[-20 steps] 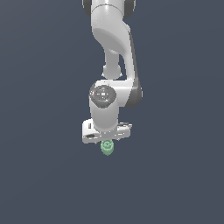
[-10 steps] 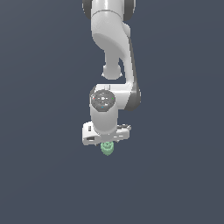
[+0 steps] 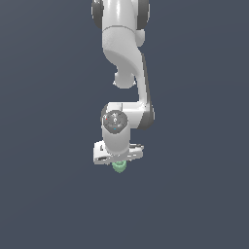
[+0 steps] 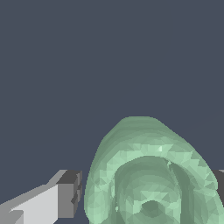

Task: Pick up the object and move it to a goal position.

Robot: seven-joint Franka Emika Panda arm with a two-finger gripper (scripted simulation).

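The object (image 3: 119, 167) is a small pale green bumpy lump, and it shows just under the white hand in the exterior view. In the wrist view it (image 4: 148, 175) fills the lower part of the picture, its ringed round end toward the camera. My gripper (image 3: 118, 162) points straight down over it. The jaws stand wide apart on either side of the object. One grey fingertip (image 4: 70, 194) shows a thin gap to the lump, and the other fingertip (image 4: 220, 183) is at the picture's edge beside it. The gripper (image 4: 146, 190) is open around the object.
The white arm (image 3: 127, 63) reaches down from the top of the exterior view. Everything around it is plain dark grey-blue surface (image 3: 194, 194). No goal marker or other object shows.
The wrist and hand have come down lower over the object, so less of the green lump shows below the hand. The object itself has stayed in place.
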